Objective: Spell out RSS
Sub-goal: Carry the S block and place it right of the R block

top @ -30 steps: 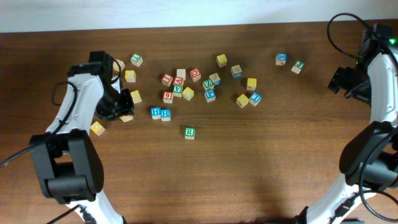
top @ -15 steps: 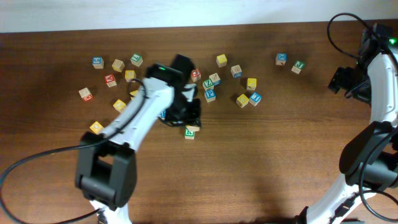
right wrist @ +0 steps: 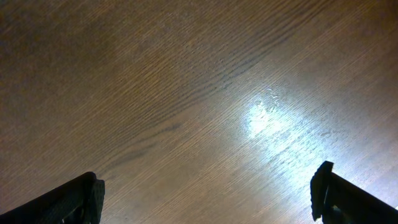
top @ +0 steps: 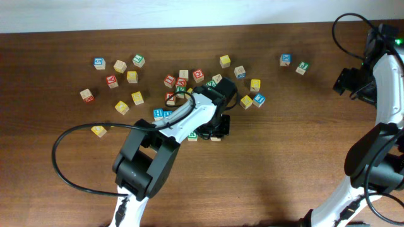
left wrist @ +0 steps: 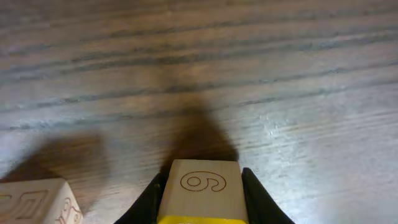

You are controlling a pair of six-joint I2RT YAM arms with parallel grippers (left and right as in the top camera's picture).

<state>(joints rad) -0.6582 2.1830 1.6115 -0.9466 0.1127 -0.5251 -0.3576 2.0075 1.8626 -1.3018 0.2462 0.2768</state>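
Note:
My left gripper [top: 216,133] [left wrist: 200,202] is shut on a yellow-faced wooden cube [left wrist: 200,190]. Its side shows an outlined 6 or 9, and its letter is hidden. The cube [top: 215,137] sits low, just right of the green R cube [top: 192,136], which my arm partly covers. I cannot tell whether the held cube touches the table. A pale cube [left wrist: 31,202] at the left wrist view's lower left is probably the R cube. Other yellow-faced cubes [top: 246,101] [top: 255,84] lie behind; their letters are too small to read. My right gripper [top: 346,81] [right wrist: 205,193] is open and empty.
Many letter cubes are scattered across the table's far half, from an orange one [top: 86,94] at the left to a green one [top: 302,67] at the right. A blue H cube [top: 158,114] shows beside my left arm. A lone yellow cube [top: 99,130] lies front left.
My left arm has swung from the left side of the table to the centre, carrying the yellow-faced cube to just right of the R cube. The right arm has not moved.

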